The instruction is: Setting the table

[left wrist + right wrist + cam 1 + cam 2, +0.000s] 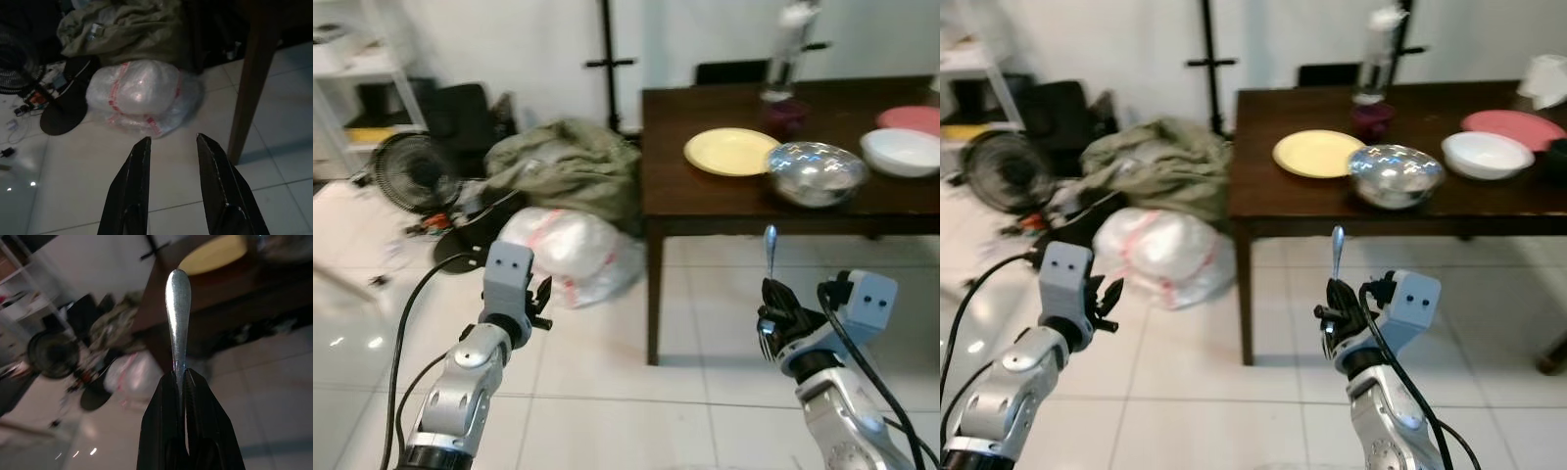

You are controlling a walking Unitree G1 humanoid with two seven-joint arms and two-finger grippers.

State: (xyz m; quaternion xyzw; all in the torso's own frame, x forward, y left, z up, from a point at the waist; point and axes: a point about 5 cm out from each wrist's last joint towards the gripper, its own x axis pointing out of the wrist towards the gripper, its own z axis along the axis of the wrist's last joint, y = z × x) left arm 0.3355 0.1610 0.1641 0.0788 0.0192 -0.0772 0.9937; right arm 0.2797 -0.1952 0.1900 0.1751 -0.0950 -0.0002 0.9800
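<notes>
My right gripper is shut on a metal fork, handle pointing up, tines below the fingers; the handle rises between the pads. It hovers over the floor in front of the dark wooden table. On the table sit a yellow plate, a steel bowl, a white bowl, a pink plate and a dark cup. My left gripper is open with nothing in it, held low on the left; its fingers point toward a plastic bag.
A clear plastic bag and a heap of olive cloth lie on the tiled floor left of the table leg. A floor fan, a white shelf and loose cables stand further left. A bottle stands on the table's far side.
</notes>
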